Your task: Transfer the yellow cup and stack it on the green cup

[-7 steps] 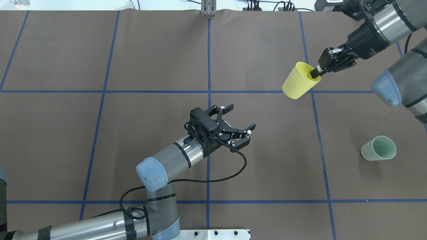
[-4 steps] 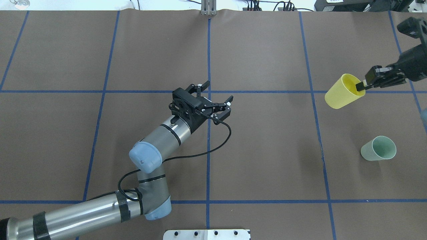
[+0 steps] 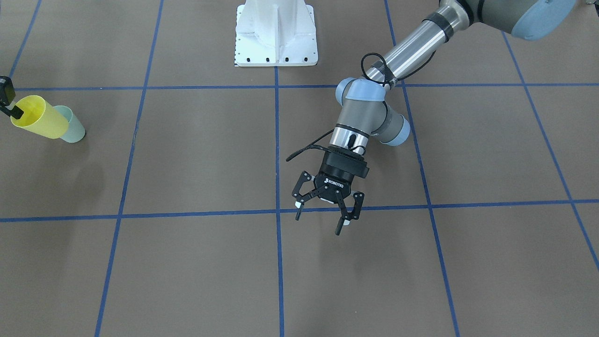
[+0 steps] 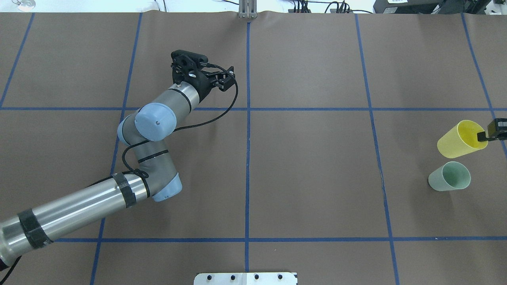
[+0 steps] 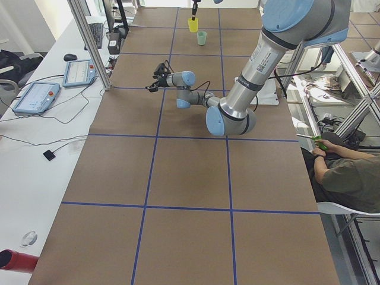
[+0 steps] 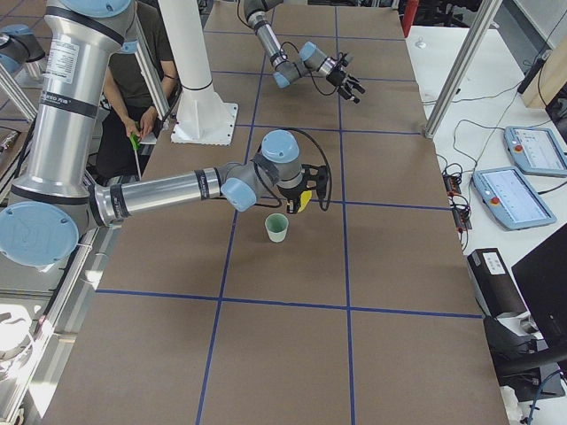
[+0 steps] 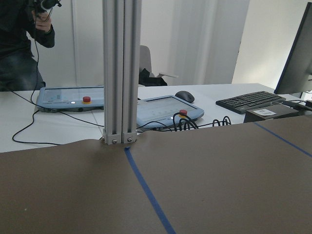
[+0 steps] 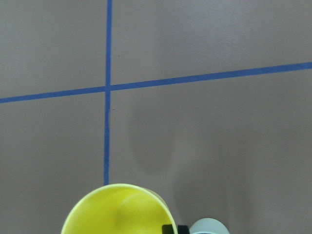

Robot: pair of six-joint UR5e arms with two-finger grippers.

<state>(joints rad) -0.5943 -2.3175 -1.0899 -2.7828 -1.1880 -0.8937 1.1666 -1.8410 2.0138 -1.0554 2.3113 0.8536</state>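
Observation:
The yellow cup point(image 4: 461, 139) hangs tilted above the table at the right edge, with my right gripper point(image 4: 489, 135) shut on its rim. It also shows in the front view point(image 3: 40, 122) and fills the bottom of the right wrist view point(image 8: 117, 209). The green cup point(image 4: 449, 176) stands upright on the table just on the near side of the yellow cup and apart from it; its rim shows in the right wrist view point(image 8: 207, 226). My left gripper point(image 3: 320, 223) is open and empty over the far left-centre of the table point(image 4: 229, 80).
The robot's white base plate point(image 3: 276, 32) sits at the near middle edge. An aluminium post point(image 4: 248, 10) stands at the far edge, close ahead of the left wrist camera point(image 7: 122, 73). A seated person point(image 5: 344, 172) is beside the table.
My right gripper has carried the yellow cup to the right and nearer, close to the green cup. My left arm has swung away to the far left, its gripper still open.

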